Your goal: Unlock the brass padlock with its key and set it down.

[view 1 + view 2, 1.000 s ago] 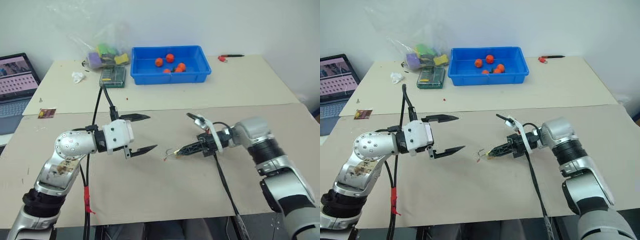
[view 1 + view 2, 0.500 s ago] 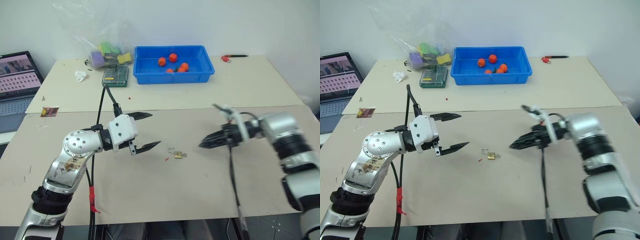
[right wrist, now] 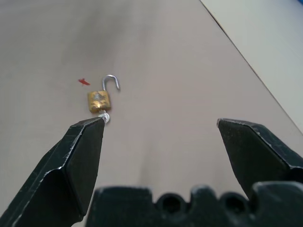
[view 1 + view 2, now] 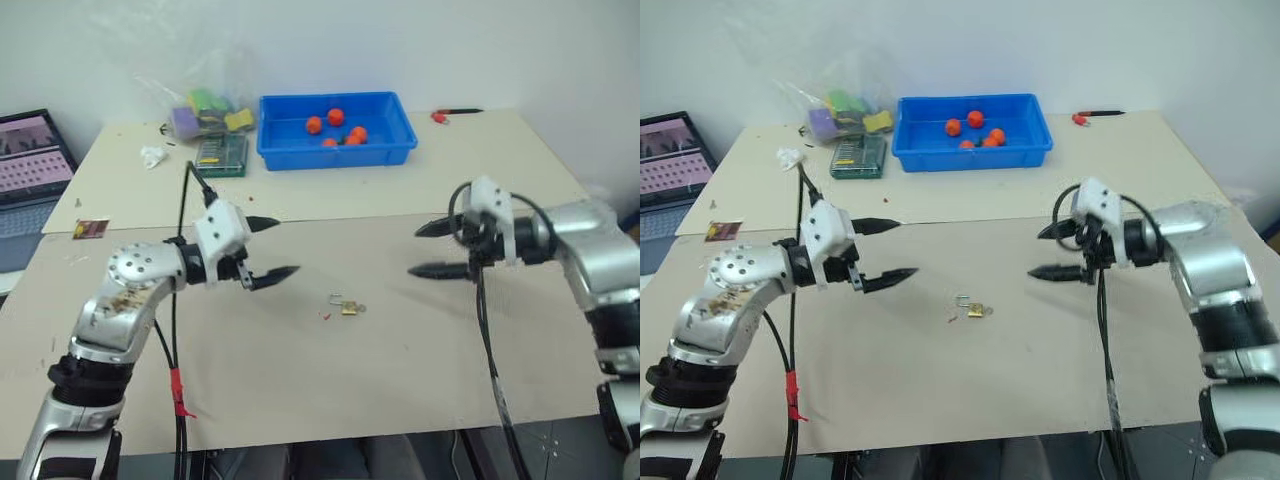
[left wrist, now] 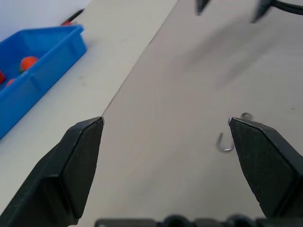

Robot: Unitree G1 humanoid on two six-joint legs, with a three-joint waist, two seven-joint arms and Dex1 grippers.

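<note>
**Padlock lies open on the table between two empty grippers**

The brass padlock (image 4: 351,307) lies flat on the beige table (image 4: 400,370), near the middle of the front part, between the two arms. Its thin silver shackle (image 3: 111,81) is swung out of the body, so one end is free; the lock is open. At the other end of the golden body a small silver piece touches it, maybe the key, but I cannot tell for sure. A small red scrap (image 3: 84,82) lies just beside the padlock. Nothing touches the padlock.

The left gripper (image 4: 272,248) is above the table to the left of the padlock, well apart from it. Its two black fingers stand wide apart and hold nothing; they point toward the middle of the table. In the left wrist view the silver shackle (image 5: 224,144) shows near one fingertip.

The right gripper (image 4: 432,250) is above the table to the right of the padlock, also well apart. Its fingers are spread wide, one above the other, and they are empty. They point toward the left arm.

At the far side of the table there is a blue tray (image 4: 400,148) with some small orange balls (image 4: 336,117) inside. Left of it lie a green box (image 4: 222,153) and a clear plastic bag (image 4: 205,105) with colored things. A red-tipped pen (image 4: 455,114) lies to the right of the tray. A laptop (image 4: 35,160) stands at the far left.
</note>
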